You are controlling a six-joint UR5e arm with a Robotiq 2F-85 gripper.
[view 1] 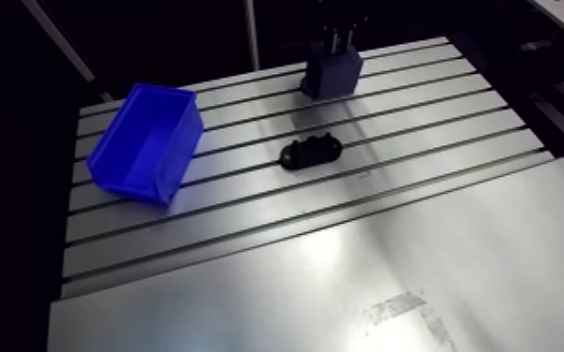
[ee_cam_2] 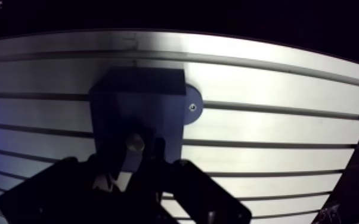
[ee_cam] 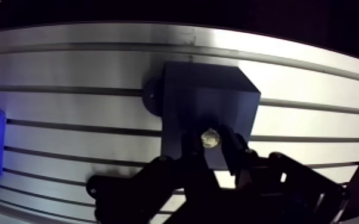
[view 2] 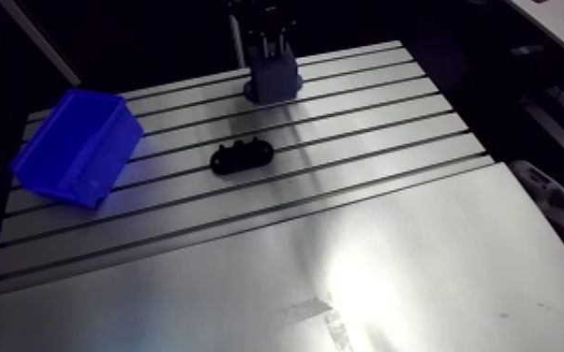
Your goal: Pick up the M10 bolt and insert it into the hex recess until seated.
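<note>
1. When you look at the arm view, you see the slotted aluminium table (view 1: 417,271) filling most of the scene, with its grooves on the far half and a plain plate on the near half.
2. On the left side of the grooved part stands the blue bin (view 1: 145,140), with its open side up and nothing visible inside it.
3. At the far edge of the table stands the dark blue block (view 1: 333,73). It is well apart from the bin.
4. Directly above this block you find the gripper (ee_cam: 214,148), which comes down from above. In the wrist view its two fingers (ee_cam: 237,152) are open around the M10 bolt, one on each side of it.
5. Between the bin and the block, nearer to you, a small black part (view 1: 311,152) lies flat across the grooves and touches nothing else.
6. At one side of the block, at table level, a round flat disc (ee_cam_2: 192,106) with a small hole sticks out.
7. The M10 bolt (ee_cam: 210,138) is the task's thing: it shows only as a shiny round end between the fingers, over the top face of the block. You cannot tell whether it touches the block, and the hex recess is hidden.
</note>
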